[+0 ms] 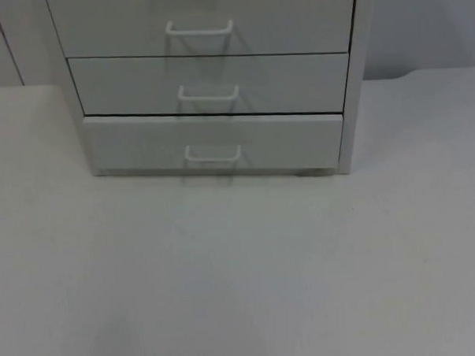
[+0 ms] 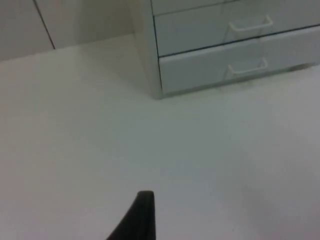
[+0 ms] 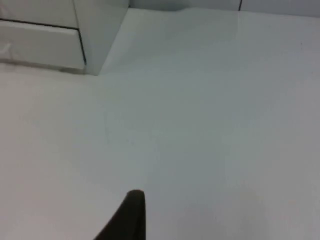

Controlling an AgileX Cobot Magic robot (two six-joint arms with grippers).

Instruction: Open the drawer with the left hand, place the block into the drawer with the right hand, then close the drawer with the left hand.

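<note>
**Both grippers over bare table, drawer cabinet shut in front of them**

The left gripper (image 2: 142, 216) hangs above the white table (image 1: 242, 272), in front of the cabinet and off toward its left corner. Its wrist view shows one black tip of it over the table top, touching nothing. Whether it is apart or together cannot be told. The right gripper (image 3: 131, 216) hangs likewise over the table, off the cabinet's right corner. It too shows one dark tip with nothing against it, and its state cannot be told either.

The white drawer cabinet (image 1: 352, 102) stands at the far middle of the table, its back toward the grey partition wall (image 1: 420, 28). Three drawer fronts are stacked in it: the top drawer (image 1: 112, 26), the middle drawer (image 1: 123, 88) and the bottom drawer (image 1: 134, 147). Each carries a white bow handle at its centre, and the bottom drawer's handle (image 1: 213, 155) is the nearest. The bottom drawer's front sits just a little forward of the middle drawer's, with a thin dark line between the two. Otherwise it looks pushed in, its lower edge close to the table. The left wrist view looks at the bottom and middle fronts from the cabinet's left corner. The right wrist view catches the right end of the bottom front and the cabinet's side panel.
</note>
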